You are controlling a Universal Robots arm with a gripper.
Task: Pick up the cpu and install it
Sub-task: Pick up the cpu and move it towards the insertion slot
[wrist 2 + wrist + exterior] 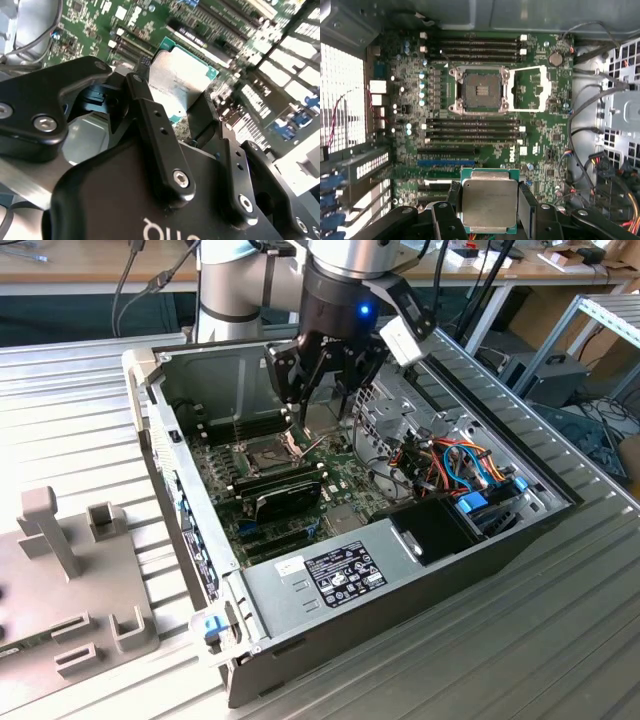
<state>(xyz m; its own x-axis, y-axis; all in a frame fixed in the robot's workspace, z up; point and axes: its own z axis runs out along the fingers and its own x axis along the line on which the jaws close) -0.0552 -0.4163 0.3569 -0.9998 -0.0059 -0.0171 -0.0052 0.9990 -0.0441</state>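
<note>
The gripper [322,412] hangs inside the open computer case [400,585], and its two black fingers [150,117] are drawn in narrow, pinching the cpu [489,204] by two opposite edges. In both wrist views you can see it well: a flat square chip, dull silvery top facing up, a thin green border showing around the metal, one finger pressed to each side. The chip sits level between them.

In the exterior view the cpu [322,420] is up in the air above the motherboard [545,145], not touching it. It hovers near the socket [262,452], just to the exterior view's right of it and a little farther back. The first wrist view shows the gap plainly: the dark square socket [480,90] lies apart from the held chip, its contact field exposed. Its shiny metal frame [529,89] is swung open and lies beside the socket. The chip is not seated yet.

Rows of long black memory slots [475,50] flank the socket on two sides. At the exterior view's right end of the case, a tangle of orange, blue and black cables [450,465] fills the bay. Along the near side runs a silvery box with a dark label [340,572]. The case rests on a ribbed metal table [80,370], and at the exterior view's left, well apart from the case, sits a grey fixture [60,570] with upright posts.
</note>
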